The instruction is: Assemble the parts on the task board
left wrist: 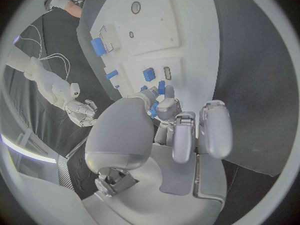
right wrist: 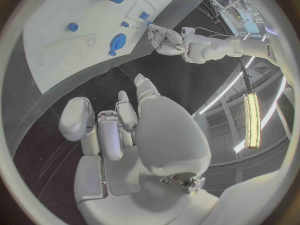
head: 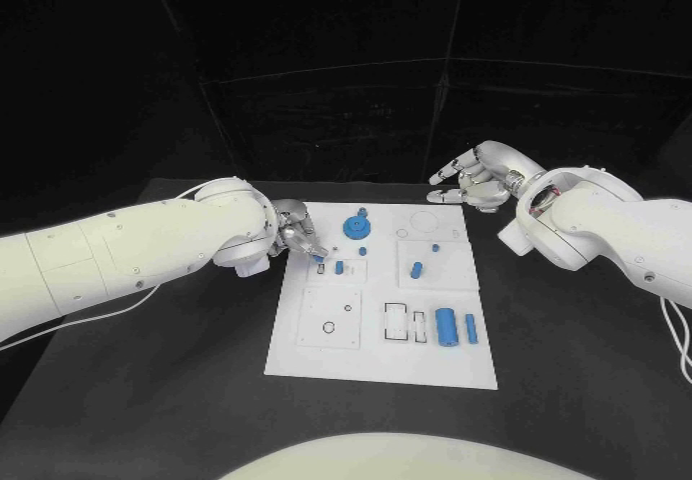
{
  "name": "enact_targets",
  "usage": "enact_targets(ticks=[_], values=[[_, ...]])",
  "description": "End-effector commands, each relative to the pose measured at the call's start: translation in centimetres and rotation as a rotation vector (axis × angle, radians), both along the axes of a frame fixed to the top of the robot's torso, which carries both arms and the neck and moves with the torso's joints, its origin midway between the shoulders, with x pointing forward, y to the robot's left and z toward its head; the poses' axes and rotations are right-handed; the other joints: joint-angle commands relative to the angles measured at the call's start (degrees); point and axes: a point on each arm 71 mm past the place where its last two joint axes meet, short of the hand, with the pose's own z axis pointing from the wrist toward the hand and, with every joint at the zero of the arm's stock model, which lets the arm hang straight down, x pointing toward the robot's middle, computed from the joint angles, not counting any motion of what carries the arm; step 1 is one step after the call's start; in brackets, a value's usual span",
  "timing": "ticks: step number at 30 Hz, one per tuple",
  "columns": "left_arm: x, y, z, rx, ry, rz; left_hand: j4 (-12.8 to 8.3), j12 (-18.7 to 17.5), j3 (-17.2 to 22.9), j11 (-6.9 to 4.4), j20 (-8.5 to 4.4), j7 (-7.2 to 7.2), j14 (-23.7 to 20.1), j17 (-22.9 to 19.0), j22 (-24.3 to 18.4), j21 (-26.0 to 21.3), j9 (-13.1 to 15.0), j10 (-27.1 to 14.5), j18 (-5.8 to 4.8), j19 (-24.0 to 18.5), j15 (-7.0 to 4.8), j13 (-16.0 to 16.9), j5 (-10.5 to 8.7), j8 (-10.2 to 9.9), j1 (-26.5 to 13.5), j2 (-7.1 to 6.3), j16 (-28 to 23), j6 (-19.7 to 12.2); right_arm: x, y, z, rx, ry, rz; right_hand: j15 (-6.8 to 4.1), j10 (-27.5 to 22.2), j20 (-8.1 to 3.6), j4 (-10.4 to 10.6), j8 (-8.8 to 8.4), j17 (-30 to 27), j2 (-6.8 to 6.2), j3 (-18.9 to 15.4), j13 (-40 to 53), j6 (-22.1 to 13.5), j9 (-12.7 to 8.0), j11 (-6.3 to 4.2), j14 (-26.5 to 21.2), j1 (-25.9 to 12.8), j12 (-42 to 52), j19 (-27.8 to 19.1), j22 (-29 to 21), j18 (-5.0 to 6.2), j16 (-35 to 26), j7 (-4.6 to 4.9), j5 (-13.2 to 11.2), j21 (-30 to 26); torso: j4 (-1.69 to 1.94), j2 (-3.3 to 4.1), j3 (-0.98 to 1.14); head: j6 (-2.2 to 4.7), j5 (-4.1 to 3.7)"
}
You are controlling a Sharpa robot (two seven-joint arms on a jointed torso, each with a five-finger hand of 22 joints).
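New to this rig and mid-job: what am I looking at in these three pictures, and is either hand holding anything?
A robot with two white arms and silver hands works at a black table. The square picture looks down from its head; the round ones come from cameras behind each wrist. The white task board carries small blue parts: a round gear-like piece, a cylinder and some small pegs. The left hand is at the board's left edge, fingers holding a small blue part. The right hand is off the board's far corner, holding nothing.
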Motion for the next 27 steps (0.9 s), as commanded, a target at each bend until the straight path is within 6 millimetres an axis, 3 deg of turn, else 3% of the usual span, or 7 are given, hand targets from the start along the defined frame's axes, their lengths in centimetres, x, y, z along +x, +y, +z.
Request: enact_targets(ticks=[1,27], values=[[0.0,0.0,0.1,0.019,-0.035,-0.008,-6.9,-0.2,7.2,-0.10,-0.21,-0.13,5.9,15.1,0.2,-0.3,0.1,0.3,-0.49,0.9,-0.20,0.0,-0.14,0.2,0.0,0.68,0.2,-0.1,0.0,0.1,0.1,0.000,-0.004,0.011,-0.34,-0.3,-0.18,0.0,0.21,6.2,0.38,-0.3,-0.1,0.2,0.0,0.11,4.1,0.0,-0.3,-0.4,-0.1,0.33,-0.3,-0.16,0.4,-0.4,-0.01,-0.01,0.01,-0.07,0.00],[-0.5,-0.6,-1.3,0.066,0.006,-0.050,-7.1,-0.3,7.6,-0.14,-0.24,-0.16,5.9,15.1,0.2,-0.3,0.2,0.3,-0.48,0.9,-0.24,-0.2,-0.15,0.4,-0.2,0.51,0.2,-0.2,0.0,0.2,0.1,0.000,-0.004,0.013,-0.34,-0.3,-0.18,0.0,0.21,6.2,0.38,-0.3,-0.1,0.2,0.0,0.11,4.1,0.0,-0.3,-0.4,-0.1,0.33,-0.3,-0.16,0.4,-0.4,0.01,0.03,0.03,-0.36,-0.03]])
